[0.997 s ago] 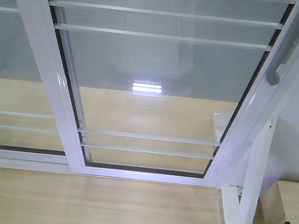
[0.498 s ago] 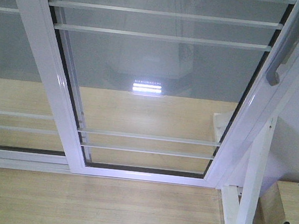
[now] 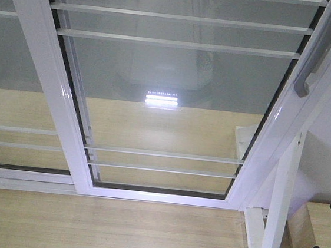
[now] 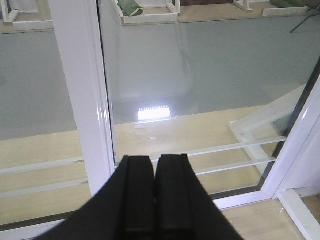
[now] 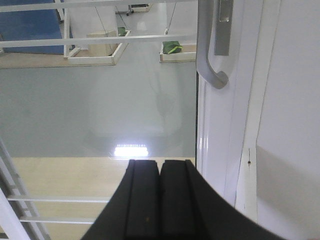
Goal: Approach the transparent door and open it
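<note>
Bright, even, cool indoor light fills all three views, and the near wooden floor [image 3: 107,230] shows hardly any hard shadow. A white glare patch [image 3: 161,100] burns out on the far floor, seen through the glass of the transparent door [image 3: 177,66]. Glossy streaks run down the white upright [image 3: 51,82] at left. The front view splays outward toward its edges, so uprights lean. The left fingers [image 4: 139,200] and right fingers [image 5: 145,200] read as black, soft-edged silhouettes. Everything looks slightly hazy.
</note>
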`<state>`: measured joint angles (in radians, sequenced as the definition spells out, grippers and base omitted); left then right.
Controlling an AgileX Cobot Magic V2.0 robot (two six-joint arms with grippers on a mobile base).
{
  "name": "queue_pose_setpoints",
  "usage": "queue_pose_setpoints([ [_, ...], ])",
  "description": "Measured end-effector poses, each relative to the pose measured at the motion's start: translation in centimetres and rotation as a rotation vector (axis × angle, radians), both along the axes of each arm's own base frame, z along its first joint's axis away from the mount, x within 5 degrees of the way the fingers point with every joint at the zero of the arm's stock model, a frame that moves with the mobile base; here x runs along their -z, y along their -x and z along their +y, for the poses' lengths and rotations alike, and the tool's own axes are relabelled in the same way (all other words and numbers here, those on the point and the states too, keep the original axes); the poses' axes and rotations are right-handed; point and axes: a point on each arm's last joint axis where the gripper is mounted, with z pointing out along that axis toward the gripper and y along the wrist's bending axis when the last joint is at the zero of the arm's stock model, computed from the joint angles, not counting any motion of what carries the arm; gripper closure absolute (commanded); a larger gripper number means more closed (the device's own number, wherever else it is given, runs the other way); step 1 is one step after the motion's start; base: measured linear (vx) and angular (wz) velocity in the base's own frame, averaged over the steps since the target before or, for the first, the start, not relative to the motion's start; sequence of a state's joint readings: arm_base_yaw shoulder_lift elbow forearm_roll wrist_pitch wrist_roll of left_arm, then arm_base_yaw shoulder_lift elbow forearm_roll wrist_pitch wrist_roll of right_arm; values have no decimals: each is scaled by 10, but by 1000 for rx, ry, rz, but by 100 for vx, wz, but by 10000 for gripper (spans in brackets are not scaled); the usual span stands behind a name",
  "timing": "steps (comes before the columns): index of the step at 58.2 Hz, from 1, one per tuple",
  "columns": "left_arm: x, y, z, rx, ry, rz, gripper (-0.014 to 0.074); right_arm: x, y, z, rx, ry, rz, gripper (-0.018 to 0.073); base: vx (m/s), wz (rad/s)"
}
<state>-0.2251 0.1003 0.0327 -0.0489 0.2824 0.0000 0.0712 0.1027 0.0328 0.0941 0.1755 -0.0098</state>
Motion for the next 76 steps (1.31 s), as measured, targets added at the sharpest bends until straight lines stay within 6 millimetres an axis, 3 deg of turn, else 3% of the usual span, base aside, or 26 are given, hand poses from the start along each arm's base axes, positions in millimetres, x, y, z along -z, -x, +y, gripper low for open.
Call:
queue_pose_setpoints([
  [48, -1, 1, 0, 1, 5, -23, 602, 1, 1, 0, -2, 1, 13, 561, 0, 0],
  [76, -6, 6, 1, 1, 25, -108, 602, -5, 7, 0, -2, -6, -88, 561, 0, 0],
])
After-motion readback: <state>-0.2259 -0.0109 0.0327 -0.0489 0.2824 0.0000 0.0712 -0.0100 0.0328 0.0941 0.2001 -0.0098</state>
